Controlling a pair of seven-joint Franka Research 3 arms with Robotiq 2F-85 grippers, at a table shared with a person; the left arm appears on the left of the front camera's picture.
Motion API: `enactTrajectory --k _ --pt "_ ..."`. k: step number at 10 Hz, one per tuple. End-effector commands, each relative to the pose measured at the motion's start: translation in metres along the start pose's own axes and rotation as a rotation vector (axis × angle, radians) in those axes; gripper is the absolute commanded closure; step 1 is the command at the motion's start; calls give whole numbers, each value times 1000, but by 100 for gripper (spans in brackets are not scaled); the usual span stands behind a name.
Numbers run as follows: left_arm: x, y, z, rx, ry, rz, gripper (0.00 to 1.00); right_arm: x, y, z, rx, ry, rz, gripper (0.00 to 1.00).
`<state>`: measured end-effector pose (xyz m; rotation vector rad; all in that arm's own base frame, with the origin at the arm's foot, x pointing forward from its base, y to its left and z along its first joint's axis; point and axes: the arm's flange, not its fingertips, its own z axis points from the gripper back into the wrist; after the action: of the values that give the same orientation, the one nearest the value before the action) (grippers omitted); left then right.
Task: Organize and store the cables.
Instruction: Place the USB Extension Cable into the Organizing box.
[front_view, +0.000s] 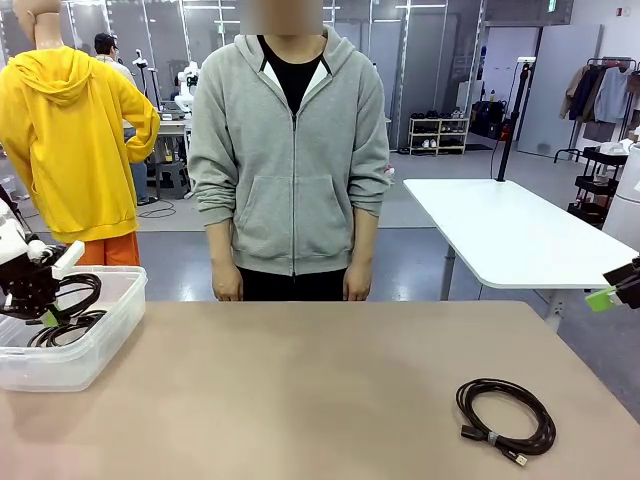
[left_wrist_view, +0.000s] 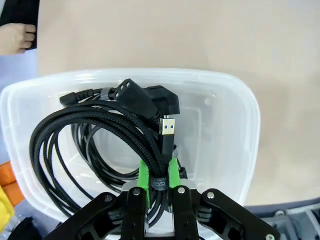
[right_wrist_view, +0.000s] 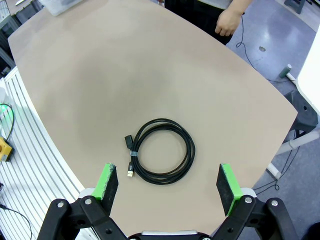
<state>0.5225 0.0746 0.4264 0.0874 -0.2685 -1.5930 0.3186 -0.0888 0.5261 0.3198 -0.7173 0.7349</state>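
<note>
Clear plastic bin (left_wrist_view: 235, 125) under my left gripper (left_wrist_view: 159, 176), which is clamped on a braided cable coil (left_wrist_view: 95, 125) right over the cables (left_wrist_view: 145, 97) already stowed inside. One coil (right_wrist_view: 161, 151) lies on the table (right_wrist_view: 150, 65) beneath my wide-open right gripper (right_wrist_view: 167, 186): that's my last pickup, I reckon.

Robotics lab w/ worktables (front_view: 500, 235), shelving (front_view: 438, 133).

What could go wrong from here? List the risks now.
1. The left gripper is shut on a braided cable over the clear bin. On release, its wide loop may drape over the rim or tangle with the cables already inside.
2. The last coil lies flat on the table; the open right gripper may pinch only one strand, so it unwinds.
</note>
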Motion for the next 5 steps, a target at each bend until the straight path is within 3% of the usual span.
enactTrajectory --k 1,5 --pt "1 8 7 -2 -29 40 71 1 1 -1 -11 13 -6 0" --pt "4 2 11 9 -16 74 7 1 1 -1 -11 13 -6 0"
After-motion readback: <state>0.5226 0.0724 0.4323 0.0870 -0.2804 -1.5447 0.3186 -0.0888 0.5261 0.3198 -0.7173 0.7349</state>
